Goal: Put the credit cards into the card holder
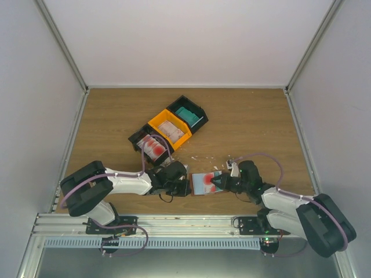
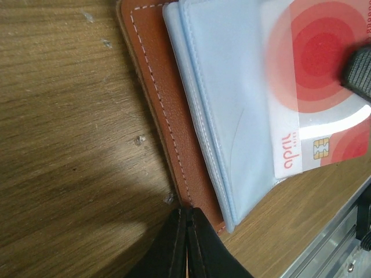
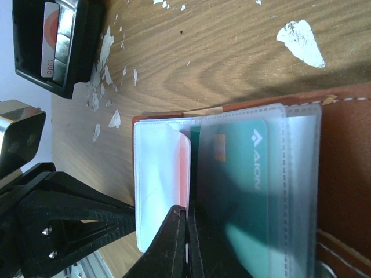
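Note:
The card holder (image 1: 196, 185) lies open near the front edge, brown leather (image 2: 168, 116) under clear sleeves. My left gripper (image 1: 186, 184) (image 2: 186, 211) is shut on the leather cover's left edge. From the right, my right gripper (image 1: 220, 184) (image 3: 186, 213) is shut on a white credit card with a red round mark (image 2: 313, 87); the card sits partly inside a clear sleeve. A teal card (image 3: 232, 179) is tucked in the neighbouring sleeve. More cards fill three bins: red-marked (image 1: 152, 145), pale (image 1: 170, 130) and teal (image 1: 188, 116).
The joined black and orange bins (image 1: 168, 128) stand diagonally behind the holder, the nearest bin (image 3: 55, 40) close to the left arm. Small white scraps (image 1: 203, 157) (image 3: 301, 40) litter the wood. A metal rail (image 1: 185, 223) runs along the front edge.

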Robot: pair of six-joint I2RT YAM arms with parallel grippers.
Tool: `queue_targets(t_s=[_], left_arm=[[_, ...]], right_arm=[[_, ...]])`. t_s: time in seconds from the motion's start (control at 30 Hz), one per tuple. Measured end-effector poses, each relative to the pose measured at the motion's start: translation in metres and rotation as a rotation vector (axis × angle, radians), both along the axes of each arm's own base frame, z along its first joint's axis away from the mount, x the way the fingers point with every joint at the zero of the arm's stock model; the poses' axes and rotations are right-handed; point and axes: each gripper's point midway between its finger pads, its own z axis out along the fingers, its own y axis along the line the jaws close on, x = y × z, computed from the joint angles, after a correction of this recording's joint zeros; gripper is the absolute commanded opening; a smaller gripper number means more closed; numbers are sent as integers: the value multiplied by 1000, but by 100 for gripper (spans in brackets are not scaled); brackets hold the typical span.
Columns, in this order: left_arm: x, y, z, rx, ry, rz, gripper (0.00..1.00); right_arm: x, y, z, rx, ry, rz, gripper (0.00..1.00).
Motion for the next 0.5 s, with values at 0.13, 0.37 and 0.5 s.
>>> queue_targets(t_s=[0.13, 0.37, 0.5], left_arm=[[0, -1, 0, 0, 0, 0, 6], [1, -2, 0, 0, 0, -1, 6], [2, -4, 0, -2, 0, -2, 6]], right_arm=[[-1, 2, -1, 29, 5, 1, 1], [-2, 6, -3, 53, 8, 13, 1], [-1, 9, -3, 63, 1, 25, 1]])
